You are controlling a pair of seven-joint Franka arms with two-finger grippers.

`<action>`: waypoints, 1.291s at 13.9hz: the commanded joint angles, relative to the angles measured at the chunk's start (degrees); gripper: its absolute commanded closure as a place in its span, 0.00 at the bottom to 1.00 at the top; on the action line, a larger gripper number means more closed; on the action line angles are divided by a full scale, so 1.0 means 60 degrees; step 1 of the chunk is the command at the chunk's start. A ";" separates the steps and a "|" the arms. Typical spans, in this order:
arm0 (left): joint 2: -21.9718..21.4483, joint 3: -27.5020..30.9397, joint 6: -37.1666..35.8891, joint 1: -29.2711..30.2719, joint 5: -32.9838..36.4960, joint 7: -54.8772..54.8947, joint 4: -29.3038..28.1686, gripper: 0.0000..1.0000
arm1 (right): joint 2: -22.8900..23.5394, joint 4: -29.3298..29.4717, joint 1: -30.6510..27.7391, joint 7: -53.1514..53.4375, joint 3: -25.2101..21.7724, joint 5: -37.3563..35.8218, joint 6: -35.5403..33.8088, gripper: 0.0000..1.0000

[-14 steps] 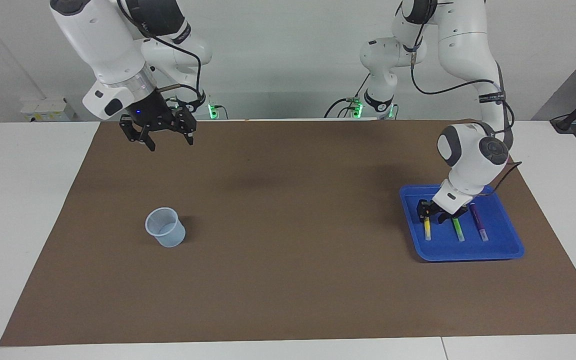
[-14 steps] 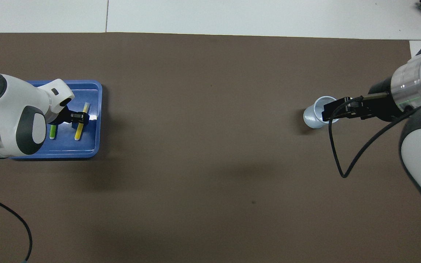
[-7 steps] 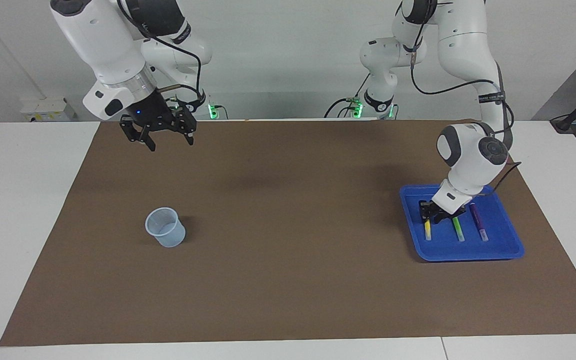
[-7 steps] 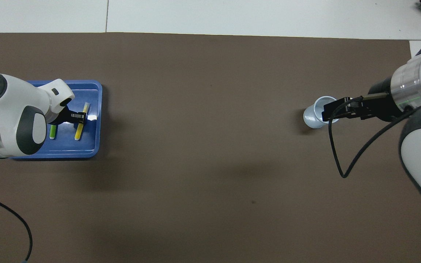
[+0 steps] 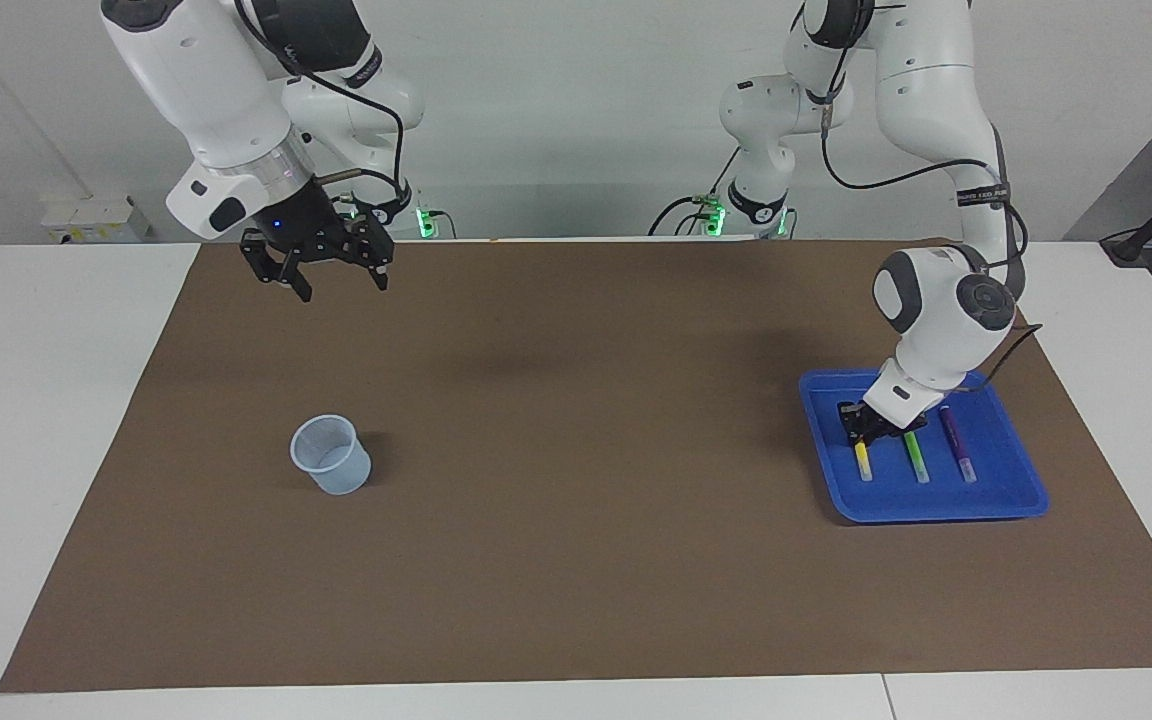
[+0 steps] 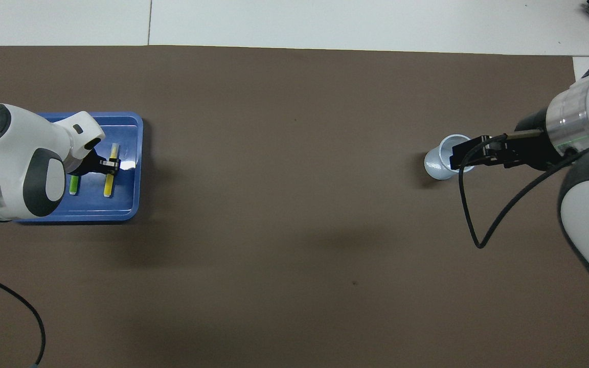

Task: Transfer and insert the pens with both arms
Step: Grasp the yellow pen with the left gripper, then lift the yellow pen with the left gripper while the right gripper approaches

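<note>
From my station I see the worktop covered by a brown mat, with a blue tray toward the left arm's end and a clear plastic cup toward the right arm's end. In the facing view the tray sits at about four o'clock from the mat's centre, the cup at about eight o'clock. The left claw is down inside the tray, its fingers pressed together on the yellow pen, pinching it near its middle. In the overhead view the same left claw crosses the yellow pen about midway, and the pen lies nearly straight along the tray's shorter side. The bright green pen lies just beside the yellow one, parallel to it, and the purple pen lies one place farther toward the left arm's end; both rest flat on the tray floor, apart from the claw. From overhead only the near end of the green pen shows from under the left arm's wrist, and the purple pen is hidden. The right claw hangs in the air with its fingers spread wide and nothing between them, over the mat at roughly twelve o'clock from the cup in the facing view; this arm waits. From overhead the right claw overlaps the cup's rim.
</note>
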 commanded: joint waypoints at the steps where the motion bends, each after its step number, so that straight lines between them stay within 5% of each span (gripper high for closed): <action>1: -0.0072 0.0059 -0.1035 0.0026 -0.0036 -0.0053 0.0593 1.00 | -0.0262 -0.0333 -0.0082 0.0268 0.0073 0.0180 0.0187 0.00; 7: -0.0497 0.0030 -0.1915 0.0057 -0.1324 -0.0664 0.0946 1.00 | -0.0248 -0.0333 -0.0082 0.0850 0.0204 0.0602 0.0216 0.00; 14: -0.0995 -0.0322 -0.3865 -0.0264 -0.3124 -0.6915 0.1034 1.00 | -0.0262 -0.0610 0.0444 0.3660 0.0351 0.1554 0.1515 0.00; 18: -0.1112 -0.0467 -0.4158 -0.0660 -0.3330 -0.8793 0.1020 1.00 | -0.0394 -0.1195 0.1001 0.5875 0.0351 0.2434 0.2908 0.00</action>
